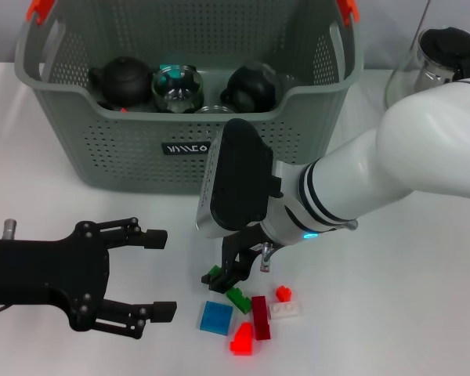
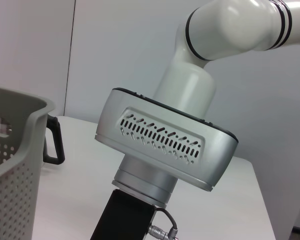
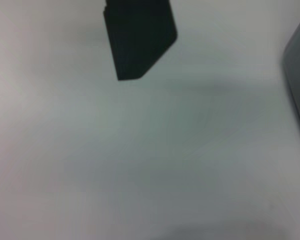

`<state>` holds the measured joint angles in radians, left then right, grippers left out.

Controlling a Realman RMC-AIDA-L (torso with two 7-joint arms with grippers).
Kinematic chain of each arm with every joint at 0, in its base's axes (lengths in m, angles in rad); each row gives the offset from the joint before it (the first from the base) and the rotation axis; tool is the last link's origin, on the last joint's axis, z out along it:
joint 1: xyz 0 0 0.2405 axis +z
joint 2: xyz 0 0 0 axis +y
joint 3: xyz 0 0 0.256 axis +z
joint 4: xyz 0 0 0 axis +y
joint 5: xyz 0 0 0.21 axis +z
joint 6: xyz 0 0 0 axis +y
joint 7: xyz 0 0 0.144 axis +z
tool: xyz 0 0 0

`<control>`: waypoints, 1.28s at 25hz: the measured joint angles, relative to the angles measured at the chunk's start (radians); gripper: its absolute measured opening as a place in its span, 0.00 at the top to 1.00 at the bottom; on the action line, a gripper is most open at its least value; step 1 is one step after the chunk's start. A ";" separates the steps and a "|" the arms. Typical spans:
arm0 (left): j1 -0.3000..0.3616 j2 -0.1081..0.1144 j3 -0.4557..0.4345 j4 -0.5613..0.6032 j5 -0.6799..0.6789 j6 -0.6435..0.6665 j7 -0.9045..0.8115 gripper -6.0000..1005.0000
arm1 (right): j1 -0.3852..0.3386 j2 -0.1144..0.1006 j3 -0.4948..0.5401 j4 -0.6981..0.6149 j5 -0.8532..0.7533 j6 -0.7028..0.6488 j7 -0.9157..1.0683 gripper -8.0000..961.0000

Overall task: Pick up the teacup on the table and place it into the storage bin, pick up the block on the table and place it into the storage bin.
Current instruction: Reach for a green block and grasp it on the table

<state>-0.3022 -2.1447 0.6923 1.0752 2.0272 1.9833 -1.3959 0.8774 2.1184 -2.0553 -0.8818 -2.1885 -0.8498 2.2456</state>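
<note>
Right hand [image 1: 233, 276] over green block [image 1: 238, 298] | left hand [image 1: 158, 274] open, nearby

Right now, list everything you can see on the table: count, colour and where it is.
bin: one, grey-green, orange clips, back of table.
teapots: two, dark, inside the bin.
glass cups: at least two, clear, in the bin between the teapots.
jug: one, glass with black lid, far right.
blocks: a cluster in front of the bin; two green, one blue, three red, one white.
left gripper: black, open, left of the blocks.
right gripper: black, down at the green blocks.
</note>
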 joint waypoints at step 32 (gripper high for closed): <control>-0.001 0.000 0.000 0.000 0.002 0.005 0.011 0.06 | 0.026 -0.009 0.034 -0.159 -0.197 -0.264 0.421 0.02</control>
<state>-0.3036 -2.1445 0.6920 1.0754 2.0288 1.9881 -1.3851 0.9039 2.1092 -2.0216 -1.0412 -2.3853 -1.1142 2.6664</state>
